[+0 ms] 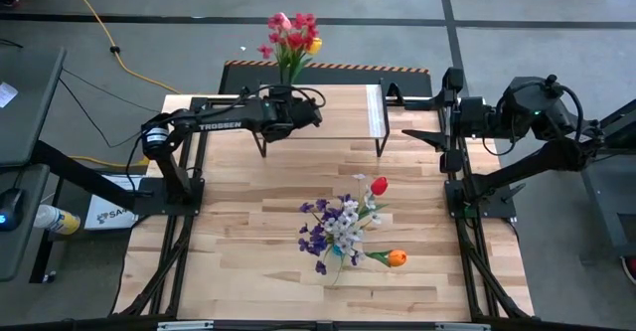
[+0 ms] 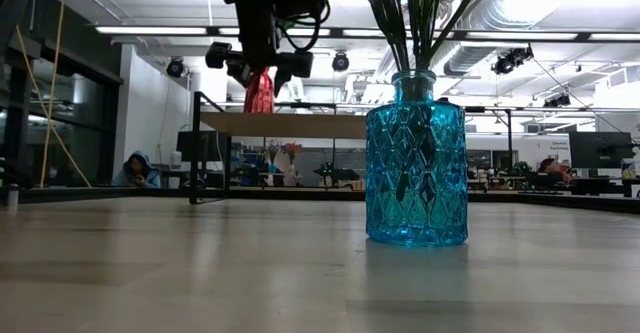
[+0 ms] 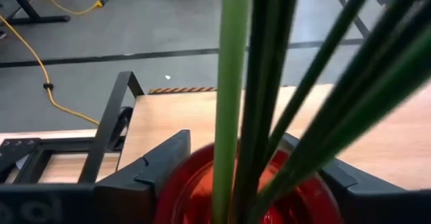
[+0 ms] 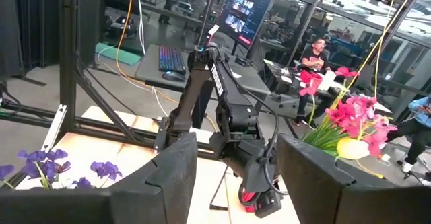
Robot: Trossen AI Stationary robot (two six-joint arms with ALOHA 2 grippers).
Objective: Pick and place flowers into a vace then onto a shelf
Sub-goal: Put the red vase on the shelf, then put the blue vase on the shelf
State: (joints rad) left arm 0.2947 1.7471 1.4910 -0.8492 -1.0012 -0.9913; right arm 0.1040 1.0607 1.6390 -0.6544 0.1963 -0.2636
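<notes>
A red vase with pink, red and yellow flowers stands by its base on the shelf at the table's far side. My left gripper reaches toward the far edge, open, with a finger on each side of the vase's upper part. Green stems rise from the vase's mouth right before the left wrist camera. A blue glass vase holding purple, whitish, red and orange flowers stands on the table's middle. My right gripper waits open, high at the right edge. My left gripper's fingers come at a slant and flank the red vase's rim. The vase stands upright on the shelf. Whether the fingers touch it, I cannot tell.
The shelf's black legs stand on the slatted tabletop. Bare wood lies between the shelf and the blue vase and along the near edge. Beyond the far edge a yellow cable lies on the floor. People sit at desks in the room behind.
</notes>
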